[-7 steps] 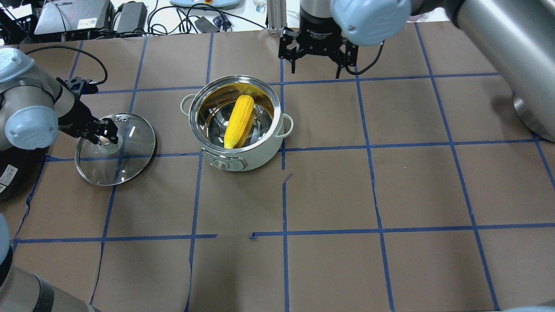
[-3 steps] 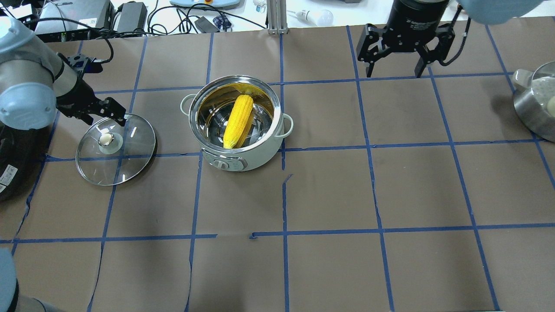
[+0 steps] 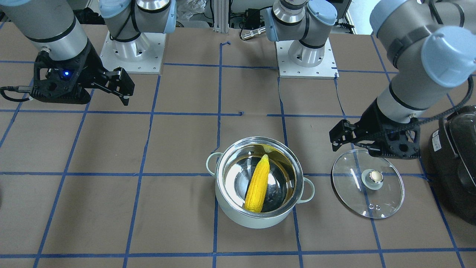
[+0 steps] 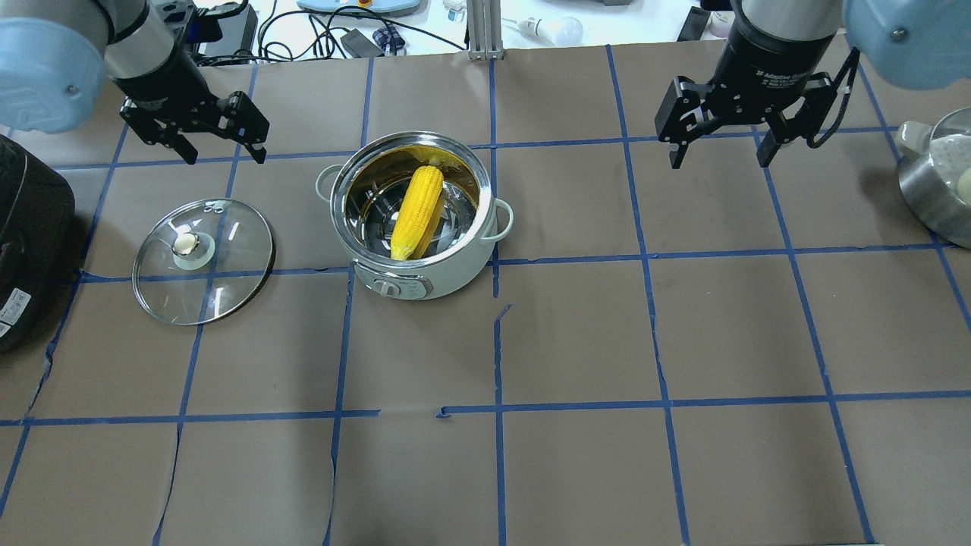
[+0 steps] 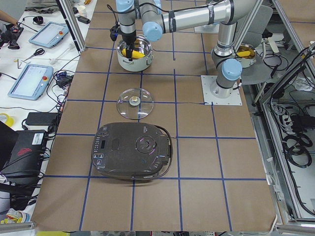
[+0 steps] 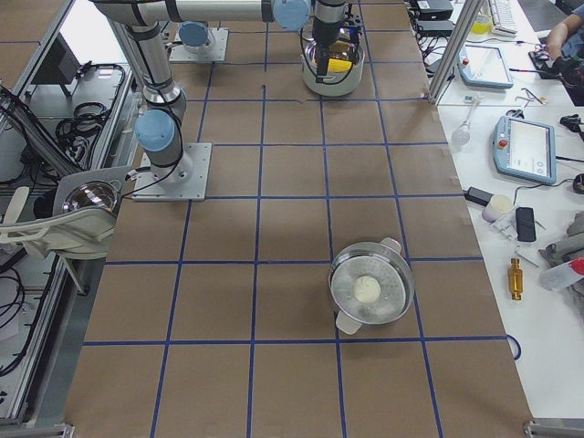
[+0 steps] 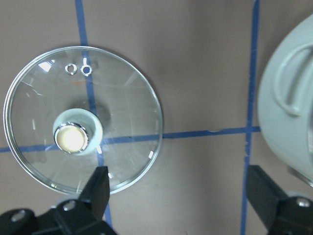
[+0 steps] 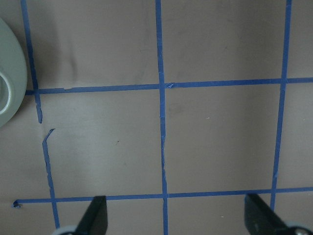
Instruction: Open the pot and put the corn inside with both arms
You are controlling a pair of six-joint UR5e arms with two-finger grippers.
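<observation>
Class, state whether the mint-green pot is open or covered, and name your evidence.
The pot is open: the glass lid lies flat beside it, not touching, and the corn shows inside on bare steel.

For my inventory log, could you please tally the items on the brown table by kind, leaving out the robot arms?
Pots: 2, mint-green pot and steel pot
Glass lid: 1
Corn cob: 1
Black appliance: 1
Round whitish item: 1
Total: 6
</observation>
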